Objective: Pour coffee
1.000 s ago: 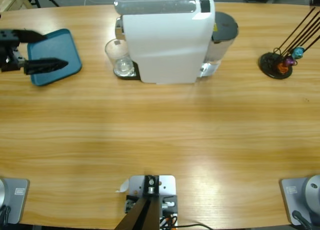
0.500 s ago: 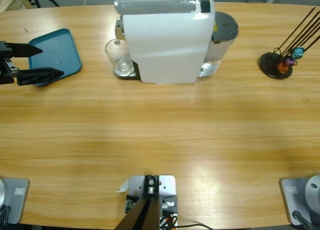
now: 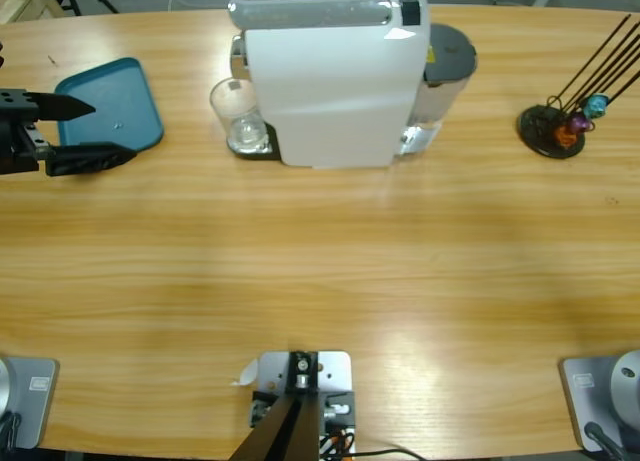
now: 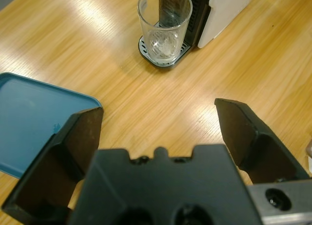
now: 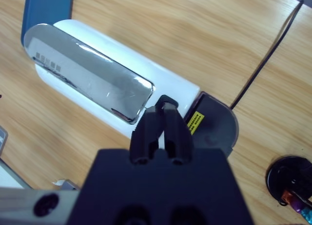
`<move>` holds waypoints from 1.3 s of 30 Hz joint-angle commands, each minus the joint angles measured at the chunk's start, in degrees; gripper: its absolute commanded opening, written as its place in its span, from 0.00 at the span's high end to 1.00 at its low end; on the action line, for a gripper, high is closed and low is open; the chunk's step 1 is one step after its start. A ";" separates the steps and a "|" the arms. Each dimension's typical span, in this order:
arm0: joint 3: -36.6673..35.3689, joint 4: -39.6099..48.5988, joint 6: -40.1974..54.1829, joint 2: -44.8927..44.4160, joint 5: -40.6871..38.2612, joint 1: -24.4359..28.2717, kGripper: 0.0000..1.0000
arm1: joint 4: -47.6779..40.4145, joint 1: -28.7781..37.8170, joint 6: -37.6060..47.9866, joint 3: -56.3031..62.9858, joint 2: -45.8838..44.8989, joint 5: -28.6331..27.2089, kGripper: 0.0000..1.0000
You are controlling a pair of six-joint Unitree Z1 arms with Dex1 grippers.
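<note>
**Line up on the glass before closing**

The left end effector [image 3: 85, 131] hangs released over the tray [image 3: 120, 96], well left of the glass [image 4: 164, 27] under the coffee machine [image 3: 335, 81]. No coffee visible in it. Approach level, jaws straddling it. Right end effector [image 5: 163, 125] clenched, empty

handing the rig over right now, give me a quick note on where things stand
Left gripper: open, empty, at the table's edge beside the teal tray, facing the glass.
Right gripper: shut, empty, held high above the white coffee machine; not in the high view.
Glass stands upright on the machine's drip tray, under the spout; no coffee visible in it.
Capsule stand sits at the far end of the table.
Done: glass placed. Left: get coffee into the glass, then pour.
</note>
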 commanded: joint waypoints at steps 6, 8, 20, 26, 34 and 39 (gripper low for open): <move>0.66 -0.51 1.11 2.71 0.58 -0.58 0.00 | 2.35 0.98 -0.81 -1.05 4.01 0.61 1.00; 0.73 -0.51 1.11 2.71 0.66 -0.58 0.00 | 2.29 1.05 -1.01 -1.33 4.51 0.47 1.00; 0.36 -0.53 1.29 3.58 0.66 -0.58 0.00 | 1.94 1.05 -1.15 -1.05 5.44 -1.59 1.00; 0.43 -0.53 1.29 3.46 0.66 -0.58 0.00 | 1.94 1.05 -1.15 0.27 5.17 -1.24 1.00; 0.74 -0.51 1.29 3.85 0.58 -0.58 0.00 | 1.86 1.05 -1.06 2.40 5.77 -1.41 1.00; 0.80 -0.53 1.34 3.88 0.58 -0.58 0.00 | 1.80 1.13 -1.06 4.24 5.77 -1.96 1.00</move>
